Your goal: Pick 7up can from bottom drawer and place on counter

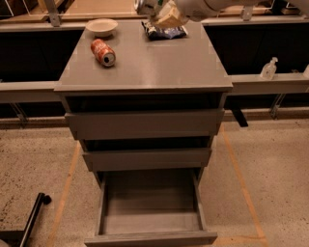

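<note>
The gripper (pixel 158 10) is closed around the 7up can (pixel 143 6) above the far edge of the counter (pixel 145 67).

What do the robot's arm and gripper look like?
The arm is a smooth, rounded white shell, with no cables or markings visible. The gripper, at the picture's top edge above the far end of the counter, has pale tan, wedge-shaped fingers.

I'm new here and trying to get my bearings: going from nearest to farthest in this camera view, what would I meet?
Bottom drawer → middle drawer → top drawer → counter → red can → bowl. The end effector, gripping the 7up can, hangs above the bag at the far side.
</note>
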Robot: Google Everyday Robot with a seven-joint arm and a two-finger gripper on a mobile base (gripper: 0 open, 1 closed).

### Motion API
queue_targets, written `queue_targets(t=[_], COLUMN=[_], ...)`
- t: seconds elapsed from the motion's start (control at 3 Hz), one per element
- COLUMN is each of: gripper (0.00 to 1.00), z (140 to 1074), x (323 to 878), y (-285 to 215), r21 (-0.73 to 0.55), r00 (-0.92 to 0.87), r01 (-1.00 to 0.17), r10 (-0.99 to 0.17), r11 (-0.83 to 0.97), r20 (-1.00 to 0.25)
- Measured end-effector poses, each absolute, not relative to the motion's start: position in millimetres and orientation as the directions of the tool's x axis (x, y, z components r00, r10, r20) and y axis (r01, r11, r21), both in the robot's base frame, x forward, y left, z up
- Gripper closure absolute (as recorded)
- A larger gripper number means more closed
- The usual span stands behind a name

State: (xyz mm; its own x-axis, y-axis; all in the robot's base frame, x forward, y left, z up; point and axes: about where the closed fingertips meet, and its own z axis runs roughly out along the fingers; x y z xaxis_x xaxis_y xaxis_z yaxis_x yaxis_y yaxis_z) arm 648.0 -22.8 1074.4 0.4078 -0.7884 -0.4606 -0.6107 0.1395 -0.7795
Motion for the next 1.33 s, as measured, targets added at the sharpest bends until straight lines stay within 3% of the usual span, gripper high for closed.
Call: queue_targets(t=[1.0,1.33], gripper=[1.0,0.83], z=[1011,986], x=[684,713], y=[-29,-33], r21=[-0.729,-0.718], r00=[0.333,0.32], r01=[-0.647,-0.668], r10=[-0.777,-0.794], r11=[0.223,0.198], r20=[-0.534,-0.517])
